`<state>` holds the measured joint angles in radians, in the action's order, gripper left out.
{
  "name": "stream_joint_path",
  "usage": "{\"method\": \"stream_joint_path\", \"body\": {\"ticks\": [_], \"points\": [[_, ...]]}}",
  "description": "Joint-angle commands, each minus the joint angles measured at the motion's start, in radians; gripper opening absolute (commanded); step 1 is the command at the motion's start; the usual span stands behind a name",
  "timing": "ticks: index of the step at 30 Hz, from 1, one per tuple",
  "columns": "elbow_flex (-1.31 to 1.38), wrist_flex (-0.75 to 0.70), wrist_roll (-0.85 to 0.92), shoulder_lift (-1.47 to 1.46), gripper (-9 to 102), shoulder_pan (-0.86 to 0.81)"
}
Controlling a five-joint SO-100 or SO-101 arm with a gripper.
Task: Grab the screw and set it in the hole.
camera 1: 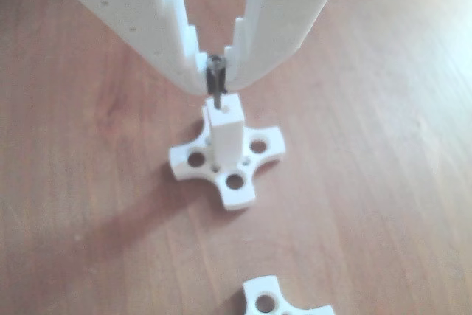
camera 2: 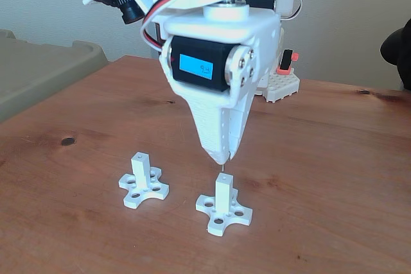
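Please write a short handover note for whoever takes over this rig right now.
Hand: shut on the screw, holding it upright by its upper end, tip pointing down.
Screw: right above the top of the post of the white cross-shaped base; in the fixed view its tip sits just over that post. Whether the tip has entered the hole cannot be told.
A second post and base stands to the left in the fixed view.
Done: screw grabbed and brought over the post.
Left: lower it into the hole, open the hand, withdraw.
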<state>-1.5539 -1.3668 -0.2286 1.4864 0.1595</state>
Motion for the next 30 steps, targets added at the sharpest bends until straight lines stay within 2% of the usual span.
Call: {"method": "stream_joint_path", "body": {"ticks": [1, 30], "points": [[0.005, 0.02, -0.011, 0.112, -4, 0.018], [-0.006, 0.044, -0.002, 0.083, -4, 0.0]]}}
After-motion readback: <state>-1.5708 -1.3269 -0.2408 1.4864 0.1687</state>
